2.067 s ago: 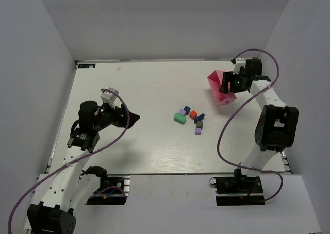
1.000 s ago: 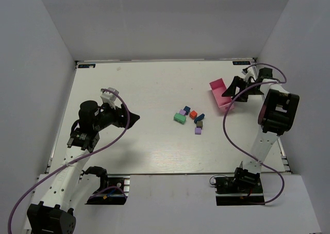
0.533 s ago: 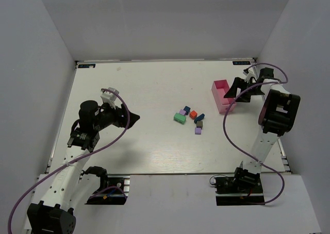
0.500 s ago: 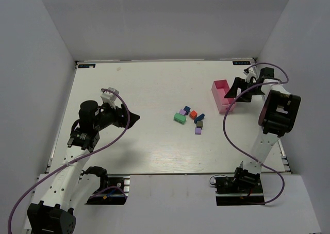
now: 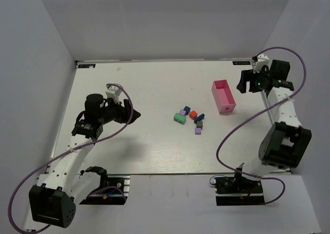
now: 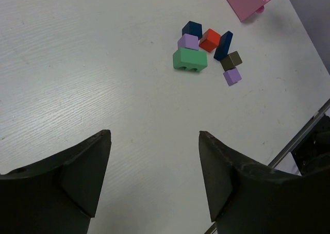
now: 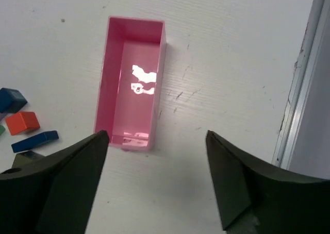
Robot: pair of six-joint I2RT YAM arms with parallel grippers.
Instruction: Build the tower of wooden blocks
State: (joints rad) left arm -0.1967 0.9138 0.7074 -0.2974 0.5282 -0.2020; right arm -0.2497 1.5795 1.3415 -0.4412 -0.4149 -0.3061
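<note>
The wood block tower is a loose cluster of small blocks (image 5: 190, 118) lying flat near the table's middle, none stacked. In the left wrist view I make out a green block (image 6: 190, 59), a purple one (image 6: 188, 41), a red-orange one (image 6: 210, 39), a dark blue bar (image 6: 224, 45) and a brown cube (image 6: 231, 61). My left gripper (image 5: 135, 116) hovers well to the left of them, open and empty (image 6: 153, 136). At the far right, my right gripper (image 5: 242, 84) hangs open and empty (image 7: 157, 136), just right of the pink tray.
The pink tray (image 5: 224, 96) stands flat and empty to the right of the blocks, seen from above in the right wrist view (image 7: 131, 84). The table's metal edge rail (image 7: 299, 89) runs close on the right. White walls enclose the table.
The pink tray went from tilted in the right gripper to standing flat on the table. The right arm let go and pulled up and away to the right. The left arm shifted slightly.
</note>
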